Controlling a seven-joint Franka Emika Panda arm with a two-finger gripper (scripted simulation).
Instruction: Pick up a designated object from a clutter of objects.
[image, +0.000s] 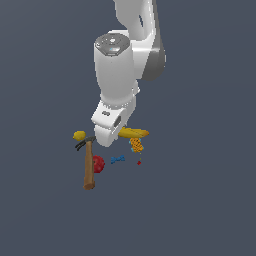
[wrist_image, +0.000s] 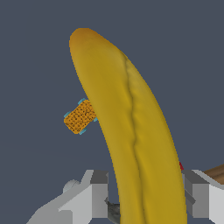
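Nearest the wrist camera, one banana (wrist_image: 131, 131), long and yellow, running between the two grey fingers (wrist_image: 99, 192) of the gripper (wrist_image: 146, 194). Jaws spread, one on each side of the fruit, a narrow gap visible on the left side only; contact cannot be told. In the exterior view, counted: one hammer (image: 89, 165) with wooden handle, one red ball (image: 98, 163), one blue bone-shaped piece (image: 118, 159), one orange patterned lump (image: 136, 145), one yellow lump (image: 79, 135). Banana partly hidden behind the arm (image: 117, 65), orange lump just beside it. Open grey floor (image: 210, 200) all around the small cluster.
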